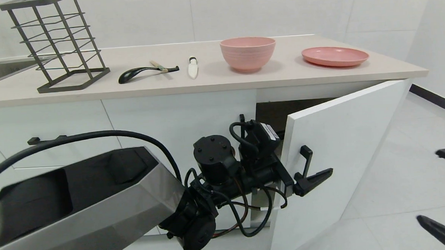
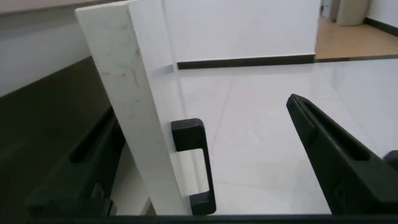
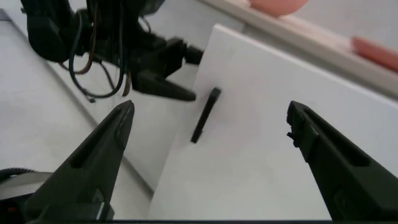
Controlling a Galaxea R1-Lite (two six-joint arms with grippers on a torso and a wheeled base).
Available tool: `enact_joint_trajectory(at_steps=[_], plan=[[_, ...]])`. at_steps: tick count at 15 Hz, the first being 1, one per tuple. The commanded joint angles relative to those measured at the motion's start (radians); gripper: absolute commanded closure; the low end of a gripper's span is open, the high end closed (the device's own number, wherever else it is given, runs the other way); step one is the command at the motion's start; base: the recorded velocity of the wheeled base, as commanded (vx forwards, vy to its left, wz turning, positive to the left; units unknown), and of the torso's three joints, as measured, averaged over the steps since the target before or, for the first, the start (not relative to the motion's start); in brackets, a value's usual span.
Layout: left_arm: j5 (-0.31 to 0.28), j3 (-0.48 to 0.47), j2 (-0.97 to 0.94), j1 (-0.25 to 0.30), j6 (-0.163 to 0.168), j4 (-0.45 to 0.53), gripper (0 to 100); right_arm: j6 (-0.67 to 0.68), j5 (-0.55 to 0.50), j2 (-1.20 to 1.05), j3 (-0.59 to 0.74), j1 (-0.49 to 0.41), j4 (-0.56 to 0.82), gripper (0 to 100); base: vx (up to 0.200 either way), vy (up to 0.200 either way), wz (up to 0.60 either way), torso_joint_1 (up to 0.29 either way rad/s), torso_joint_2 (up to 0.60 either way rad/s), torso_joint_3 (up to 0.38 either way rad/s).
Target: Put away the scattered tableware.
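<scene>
The worktop (image 1: 319, 74) carries one bowl (image 1: 248, 53), one plate (image 1: 335, 56), one spoon (image 1: 128, 75) and one knife (image 1: 192, 68). The jaws of the left gripper (image 2: 202, 112) and the right gripper (image 3: 210, 107) are spread.

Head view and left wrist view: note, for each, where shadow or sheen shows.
Head view: the pink bowl casts a soft shadow on the countertop, and the cabinet interior behind the open door is dark. Left wrist view: the glossy floor carries a pale sheen.
</scene>
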Motion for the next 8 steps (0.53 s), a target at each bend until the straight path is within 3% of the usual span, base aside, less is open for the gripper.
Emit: enact_joint_trajectory(at_steps=[1, 3, 5, 8], plan=[[-0.023, 0.019, 0.033, -0.022, -0.002, -0.042, 0, 0.001, 0.000, -0.598, 0.008, -0.144, 0.362, 0, 0.000, 0.000, 0.00, 0.000, 0.00, 0.000], [-0.045, 0.034, 0.035, -0.034, -0.004, -0.049, 0, -0.008, -0.002, -0.820, 0.011, -0.161, 0.563, 0, 0.000, 0.000, 0.00, 0.000, 0.00, 0.000], [-0.045, 0.034, 0.035, -0.044, -0.002, -0.052, 0, -0.013, -0.040, -0.796, 0.011, -0.161, 0.501, 0, 0.000, 0.000, 0.00, 0.000, 0.00, 0.000], [-0.045, 0.034, 0.033, -0.091, -0.007, -0.088, 0, -0.021, -0.051, -0.794, 0.013, -0.161, 0.552, 0, 0.000, 0.000, 0.00, 0.000, 0.00, 0.000]])
